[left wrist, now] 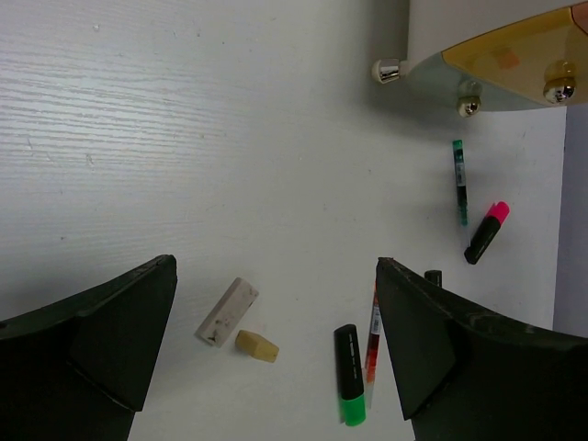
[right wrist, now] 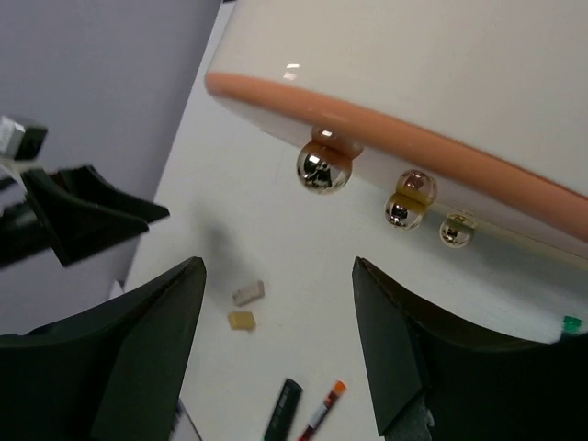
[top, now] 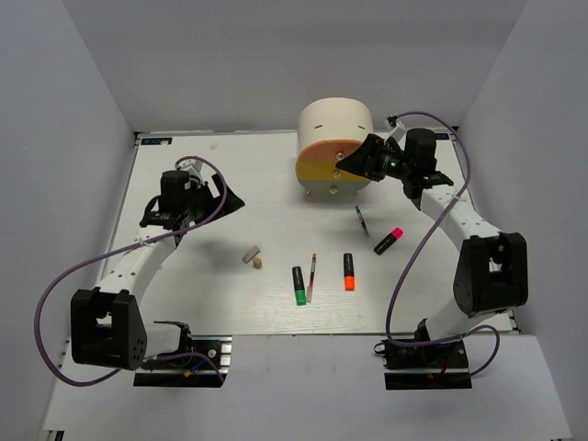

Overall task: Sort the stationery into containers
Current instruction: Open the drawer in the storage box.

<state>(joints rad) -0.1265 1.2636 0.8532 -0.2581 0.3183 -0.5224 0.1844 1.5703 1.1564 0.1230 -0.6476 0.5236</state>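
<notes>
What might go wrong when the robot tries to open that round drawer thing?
The open right gripper sits near the small shiny ball knob on the orange drawer front; its fingers might slip off. Pulling might drag the whole cream round drawer unit, since the open left gripper is far away, not steadying it. The right arm may also bump the thin dark pen lying nearby.

A white desk [top: 230,294] fills the middle of the enclosure. Its painted top shows a fine wood grain and a few faint specks. Plain grey walls stand close around it: a back wall [top: 276,55] along the far edge, and a left wall [top: 55,138] and a right wall [top: 542,129] along the side edges. A small dark fitting [top: 158,141] sits at the far left corner, too small to make out. Beyond the near edge lies a lower pale ledge [top: 303,386].
</notes>
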